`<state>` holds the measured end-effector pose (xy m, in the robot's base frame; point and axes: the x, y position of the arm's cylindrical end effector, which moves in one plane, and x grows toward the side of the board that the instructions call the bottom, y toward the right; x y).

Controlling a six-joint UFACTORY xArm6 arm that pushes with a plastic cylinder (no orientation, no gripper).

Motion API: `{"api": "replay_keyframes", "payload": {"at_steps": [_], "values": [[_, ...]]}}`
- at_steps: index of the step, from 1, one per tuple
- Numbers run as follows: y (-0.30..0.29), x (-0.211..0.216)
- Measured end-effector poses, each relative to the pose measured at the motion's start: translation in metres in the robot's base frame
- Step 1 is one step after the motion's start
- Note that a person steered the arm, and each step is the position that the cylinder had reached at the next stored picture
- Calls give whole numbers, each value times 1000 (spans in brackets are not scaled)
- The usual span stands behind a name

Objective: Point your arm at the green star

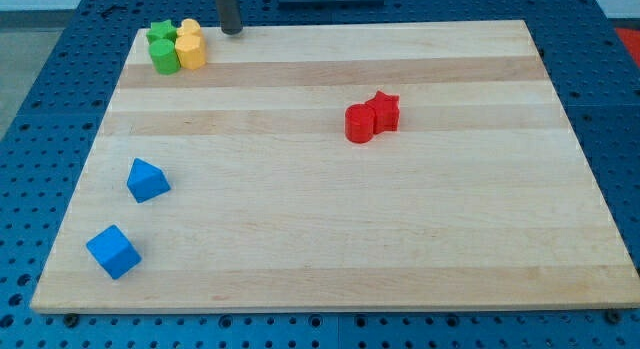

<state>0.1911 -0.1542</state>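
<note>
The green star [160,32] sits at the board's top left corner, touching a green round block [164,57] below it and two yellow blocks [190,46] to its right. My tip [231,31] is at the board's top edge, a short way to the right of the yellow blocks and apart from them. The yellow blocks lie between my tip and the green star.
A red round block [359,123] and a red star [384,109] touch each other right of the centre. A blue triangular block [147,180] and a blue cube [113,251] lie at the lower left. The wooden board [330,249] rests on a blue perforated table.
</note>
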Motion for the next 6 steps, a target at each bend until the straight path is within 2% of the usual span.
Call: {"api": "replay_keyframes", "payload": {"at_steps": [1, 2, 3, 4, 5, 6], "values": [[-21, 1], [3, 2], [66, 16], [62, 74], [16, 112], [-59, 121]]}}
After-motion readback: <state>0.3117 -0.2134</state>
